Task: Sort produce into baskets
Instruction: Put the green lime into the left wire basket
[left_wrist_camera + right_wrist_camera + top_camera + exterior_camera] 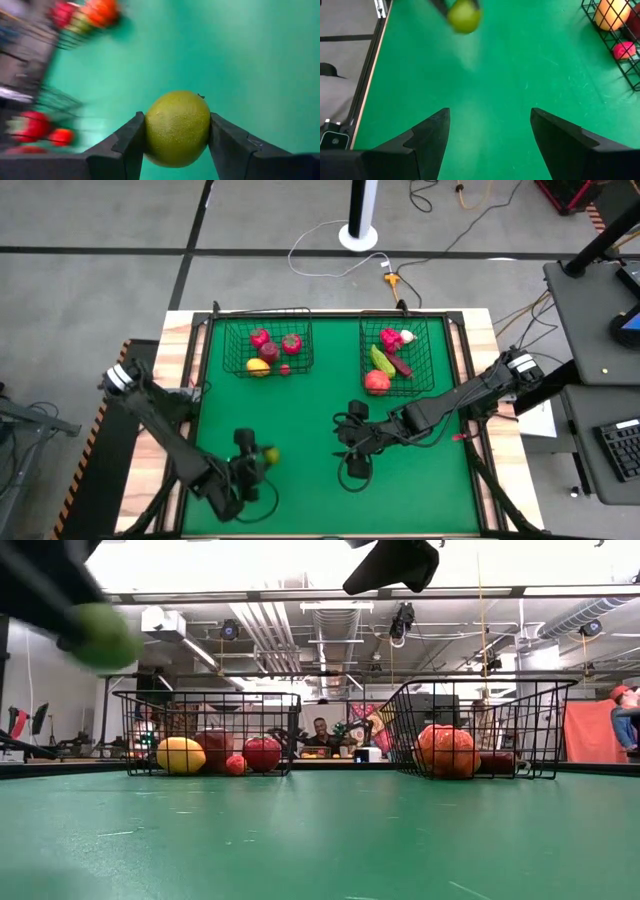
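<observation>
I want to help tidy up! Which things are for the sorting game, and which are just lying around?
For sorting:
- round green lime, shut in left gripper
- two black wire-mesh baskets, holding toy produce

Lying about:
- white cable on floor
- black keyboard

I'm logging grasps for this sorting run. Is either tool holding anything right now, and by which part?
The left tool grips the green lime across its middle, one finger on each side. The right tool is open and holds nothing.
</observation>
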Robot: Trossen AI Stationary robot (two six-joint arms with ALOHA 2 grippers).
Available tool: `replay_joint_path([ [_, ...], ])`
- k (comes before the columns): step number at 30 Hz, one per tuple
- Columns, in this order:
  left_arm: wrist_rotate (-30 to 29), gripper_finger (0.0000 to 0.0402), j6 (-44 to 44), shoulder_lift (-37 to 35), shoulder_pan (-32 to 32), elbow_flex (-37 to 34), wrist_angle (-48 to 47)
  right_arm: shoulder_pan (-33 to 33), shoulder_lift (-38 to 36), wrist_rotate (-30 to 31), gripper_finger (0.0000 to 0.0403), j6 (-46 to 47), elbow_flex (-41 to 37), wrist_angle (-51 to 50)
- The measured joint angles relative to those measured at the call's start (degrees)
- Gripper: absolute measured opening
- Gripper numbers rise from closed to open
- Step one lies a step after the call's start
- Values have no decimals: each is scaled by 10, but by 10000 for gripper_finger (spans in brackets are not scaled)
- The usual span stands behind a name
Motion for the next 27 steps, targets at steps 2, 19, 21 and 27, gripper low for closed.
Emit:
replay_joint_path([
  [2,-29,166,24,-24,21,-8,-9,-1,0,0,269,-4,0,0],
  [19,160,165,405,-270,485,-85,88,-11,0,2,269,-9,0,0],
  [21,247,166,445,-278,568,-92,109,-11,0,2,267,-9,0,0],
  [27,404,204,464,-263,748,-93,128,-11,0,2,268,-12,0,0],
])
